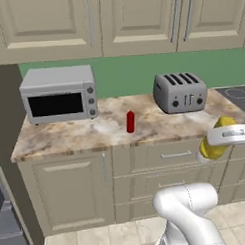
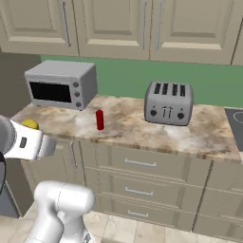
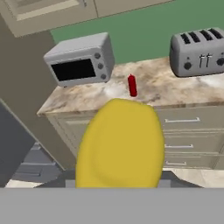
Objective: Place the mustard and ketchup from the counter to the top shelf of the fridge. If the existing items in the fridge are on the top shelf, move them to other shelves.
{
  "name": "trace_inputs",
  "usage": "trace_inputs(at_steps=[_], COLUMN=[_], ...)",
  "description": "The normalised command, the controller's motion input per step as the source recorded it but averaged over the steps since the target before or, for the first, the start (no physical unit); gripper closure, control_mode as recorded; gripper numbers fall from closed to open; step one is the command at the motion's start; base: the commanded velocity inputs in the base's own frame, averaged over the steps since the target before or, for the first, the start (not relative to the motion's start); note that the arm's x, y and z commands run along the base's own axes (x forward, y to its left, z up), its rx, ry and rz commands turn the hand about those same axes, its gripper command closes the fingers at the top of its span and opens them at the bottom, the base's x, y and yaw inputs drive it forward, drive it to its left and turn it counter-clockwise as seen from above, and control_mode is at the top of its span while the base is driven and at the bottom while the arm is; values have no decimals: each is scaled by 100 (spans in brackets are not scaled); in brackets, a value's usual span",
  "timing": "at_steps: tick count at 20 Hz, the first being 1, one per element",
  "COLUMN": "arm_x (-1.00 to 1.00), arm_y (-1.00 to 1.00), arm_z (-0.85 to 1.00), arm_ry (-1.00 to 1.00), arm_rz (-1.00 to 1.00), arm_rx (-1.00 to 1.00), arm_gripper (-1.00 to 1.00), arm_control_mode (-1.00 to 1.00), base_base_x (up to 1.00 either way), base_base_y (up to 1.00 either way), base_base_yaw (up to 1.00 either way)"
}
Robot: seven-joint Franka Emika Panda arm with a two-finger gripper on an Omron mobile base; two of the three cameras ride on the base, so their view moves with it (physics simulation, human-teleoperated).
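The white arm rises from the base, bends at a rounded elbow, and holds its wrist level in front of the counter's front edge. The gripper (image 3: 118, 175) is closed around the mustard (image 3: 119, 144), held off the counter.

mustard (image 3: 119, 144): hides fingertips | stovetop (image 1: 238, 98): cut off by edge

Ketchup (image 1: 130, 121) stood upright on counter (image 1: 65, 138), near front edge, between microwave (image 1: 58, 93) at its 10 o'clock and toaster (image 1: 180, 92) at its 2 o'clock. Both appliances sat back against wall. Mustard (image 3: 119, 144) hung off counter, before drawers (image 2: 142, 163), well apart from ketchup.
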Motion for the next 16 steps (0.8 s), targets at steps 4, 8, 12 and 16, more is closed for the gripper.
trace_inputs(at_steps=[4, 8, 12, 16], arm_x=[0, 0, 0, 0], arm_y=[0, 0, 0, 0], arm_z=[0, 0, 0, 0], arm_ry=[0, 0, 0, 0], arm_rz=[0, 0, 0, 0], arm_rx=[0, 0, 0, 0], arm_gripper=[100, 100, 100, 100], arm_control_mode=[100, 100, 100, 100], base_base_x=[-97, -73, -58, -15], base_base_y=[92, 100, 100, 100], base_base_yaw=[43, 46, 47, 27])
